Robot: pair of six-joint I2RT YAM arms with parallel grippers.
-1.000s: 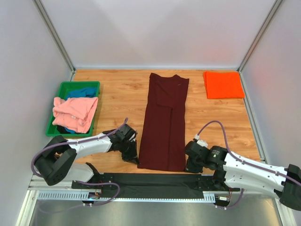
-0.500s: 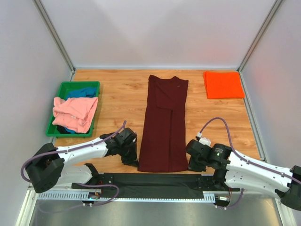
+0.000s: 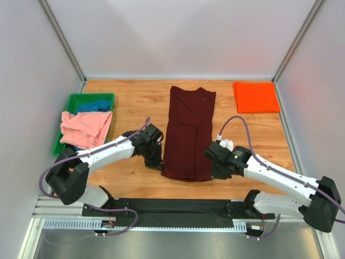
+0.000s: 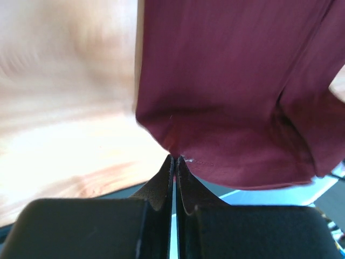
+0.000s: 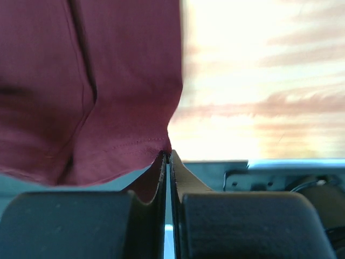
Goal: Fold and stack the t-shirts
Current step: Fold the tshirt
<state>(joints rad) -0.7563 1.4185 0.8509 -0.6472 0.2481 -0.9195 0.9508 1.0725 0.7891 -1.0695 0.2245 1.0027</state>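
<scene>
A: What's nearest the arm bases?

B: The two grippers. The left gripper (image 3: 159,165) is clenched on the corner of the maroon shirt (image 3: 188,127) at that shirt's 7 o'clock. Its wrist view shows the fingers pressed together with the stitched hem caught at their tips (image 4: 174,158).

A: And the other?

B: The right gripper (image 3: 215,174) is clamped just the same on the 5 o'clock corner, with the hem nipped between its closed fingers (image 5: 166,154).

A: Where does the shirt lie?

B: It lies down the middle of the wooden table (image 3: 135,102) as a long narrow strip, running from the grippers toward 12 o'clock.

A: Anything further out?

B: At 9 o'clock sits a green tray (image 3: 91,95). A pink shirt (image 3: 86,129) is heaped over its near part, and a blue shirt (image 3: 97,105) is in its far part. At about 1 o'clock, in the far right corner, an orange shirt (image 3: 256,97) lies folded flat, well apart from the maroon one.
</scene>
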